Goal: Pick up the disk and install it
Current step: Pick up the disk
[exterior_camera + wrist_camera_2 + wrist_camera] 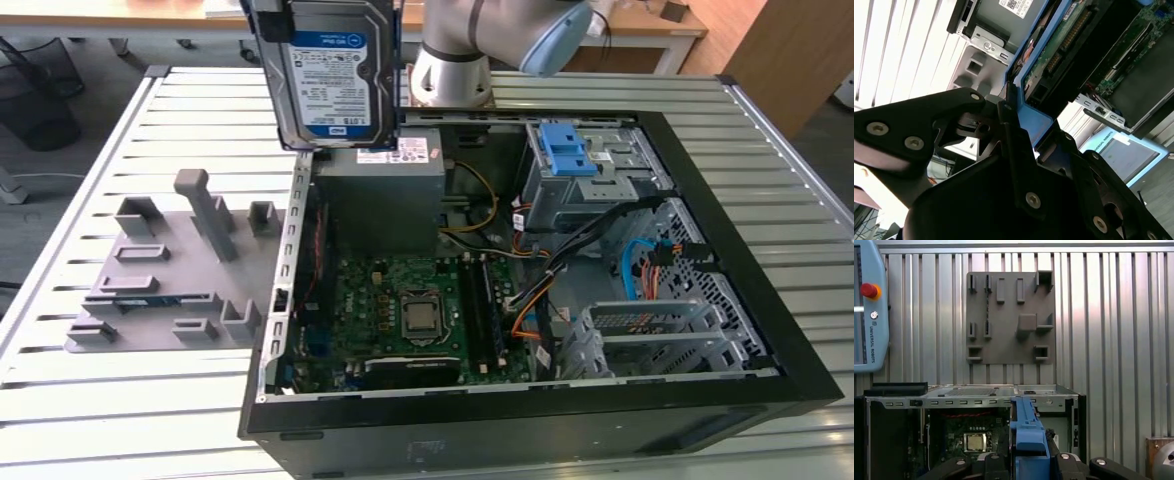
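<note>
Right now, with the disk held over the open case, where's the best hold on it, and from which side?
The blue bracket at its top end, from above, as the tool has it. The disk hangs upright over the case, so that narrow end fits between the tool's jaws and leaves both broad faces and the lower end free, I'd judge.

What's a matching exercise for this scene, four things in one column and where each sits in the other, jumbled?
1 disk
2 grey fixture plate
3 processor
4 light-blue latch

A on the motherboard
B gripped in the tool, in the air
C on the table, at the exterior view's left of the case
D on the drive cage

Pairs: 1-B, 2-C, 3-A, 4-D
</note>
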Controlling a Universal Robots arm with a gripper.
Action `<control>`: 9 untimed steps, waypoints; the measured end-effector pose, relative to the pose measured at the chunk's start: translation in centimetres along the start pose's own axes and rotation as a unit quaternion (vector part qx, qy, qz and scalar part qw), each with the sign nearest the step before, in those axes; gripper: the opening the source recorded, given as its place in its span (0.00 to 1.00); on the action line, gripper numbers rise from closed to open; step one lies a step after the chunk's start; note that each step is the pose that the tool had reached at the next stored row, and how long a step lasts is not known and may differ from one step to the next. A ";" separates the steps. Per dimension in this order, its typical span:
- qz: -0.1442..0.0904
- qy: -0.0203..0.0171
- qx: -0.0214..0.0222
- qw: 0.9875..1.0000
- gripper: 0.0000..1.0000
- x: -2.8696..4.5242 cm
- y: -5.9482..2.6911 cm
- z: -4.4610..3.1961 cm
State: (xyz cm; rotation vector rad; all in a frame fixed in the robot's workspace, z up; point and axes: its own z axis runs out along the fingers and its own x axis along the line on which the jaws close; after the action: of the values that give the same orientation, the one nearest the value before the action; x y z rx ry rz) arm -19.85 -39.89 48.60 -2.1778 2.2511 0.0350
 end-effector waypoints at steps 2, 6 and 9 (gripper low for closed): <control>0.000 0.000 0.000 1.000 0.36 -0.01 -0.22 0.00; 0.000 0.000 0.000 1.000 0.36 -0.02 -0.68 0.00; 0.000 0.000 0.000 1.000 0.36 -0.04 -1.13 -0.01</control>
State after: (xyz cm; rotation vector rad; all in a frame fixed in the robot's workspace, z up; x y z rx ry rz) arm -18.72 -39.89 48.60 -2.1779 2.2511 0.0351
